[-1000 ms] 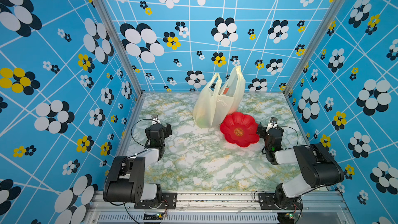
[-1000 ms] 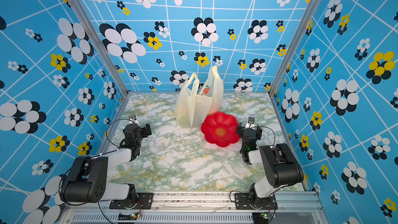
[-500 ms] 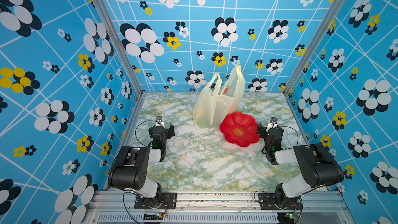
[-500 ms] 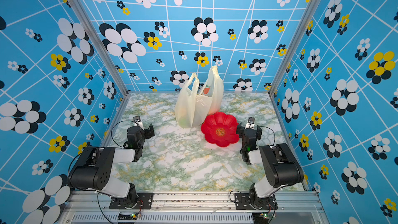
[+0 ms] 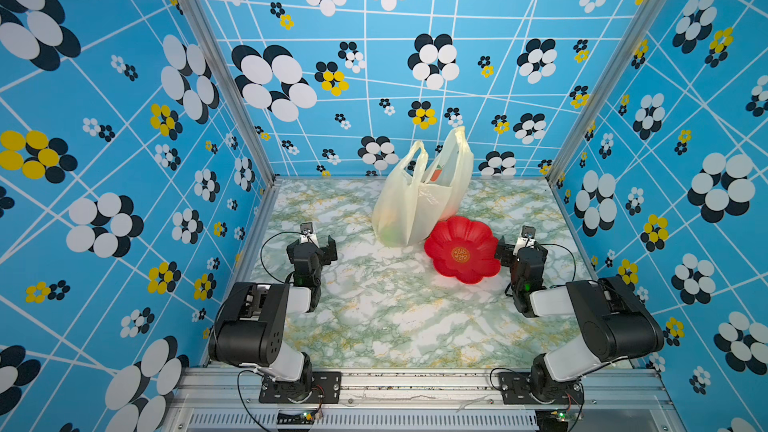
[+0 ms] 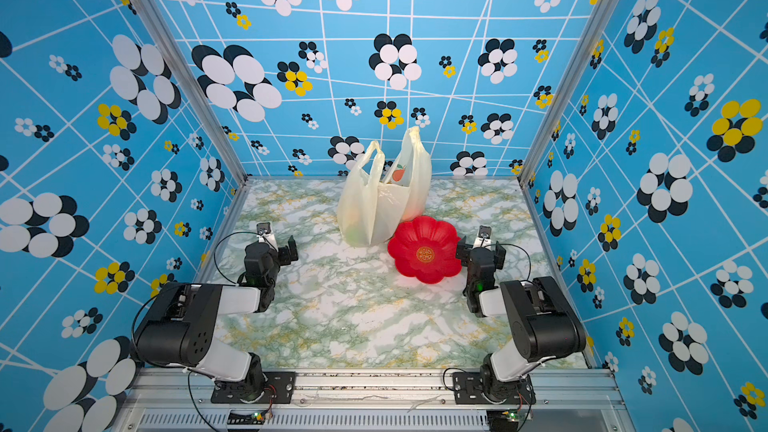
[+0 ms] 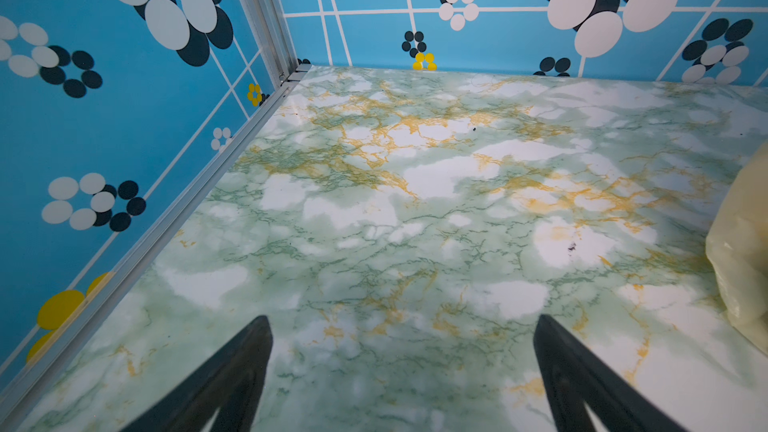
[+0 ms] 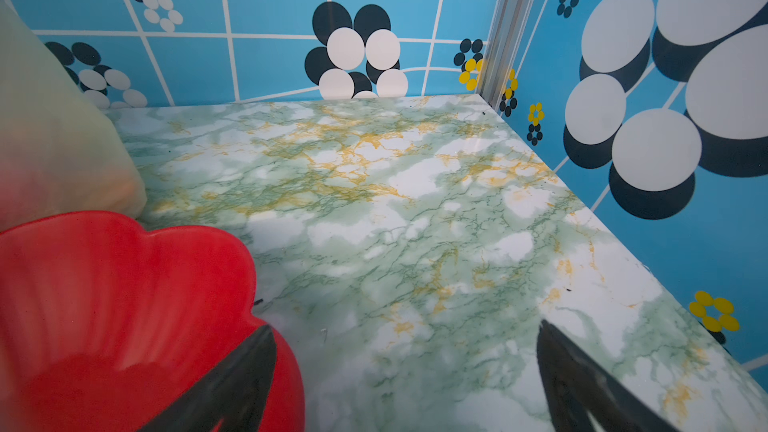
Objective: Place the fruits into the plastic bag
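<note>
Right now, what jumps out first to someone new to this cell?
The cream plastic bag standing upright at the back middle of the marble table, handles up, with faint colours showing through its lower part. Right in front of it, the red flower-shaped plate sits bare, no fruit on it. The left gripper and right gripper rest open either side, holding nothing.

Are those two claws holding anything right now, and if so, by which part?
Nothing is held. The left gripper and the right gripper both stand open over the table, with nothing between their fingers; the plastic bag stands untouched.
</note>
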